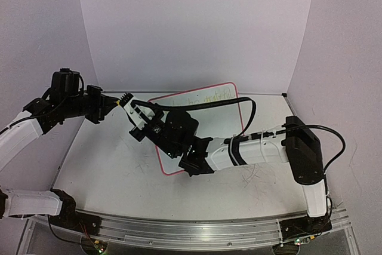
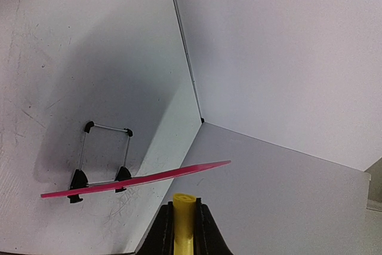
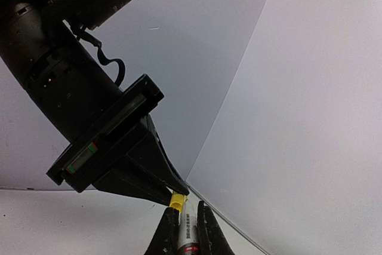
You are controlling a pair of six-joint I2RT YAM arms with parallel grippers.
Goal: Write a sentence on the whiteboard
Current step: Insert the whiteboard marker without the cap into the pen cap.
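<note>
The whiteboard (image 1: 200,108) with its pink-red frame stands tilted at the back middle of the table. A faint sentence (image 1: 206,95) runs along its top. In the left wrist view the whiteboard (image 2: 137,178) shows edge-on, on its black clip feet (image 2: 76,180). My left gripper (image 1: 123,102) (image 2: 184,207) is shut on a yellow cap (image 2: 182,231). My right gripper (image 1: 138,117) (image 3: 185,208) is shut on a white marker (image 3: 187,231). The marker's yellow end (image 3: 177,200) sits against the left gripper's fingers (image 3: 149,171), left of the board. Whether the two parts are joined is hidden.
The right arm (image 1: 250,150) lies across the board's lower right, and its black cable (image 1: 242,103) arches over the board. Scribble marks (image 1: 256,174) stain the white table. White walls close the back and both sides, meeting at a corner (image 2: 202,121).
</note>
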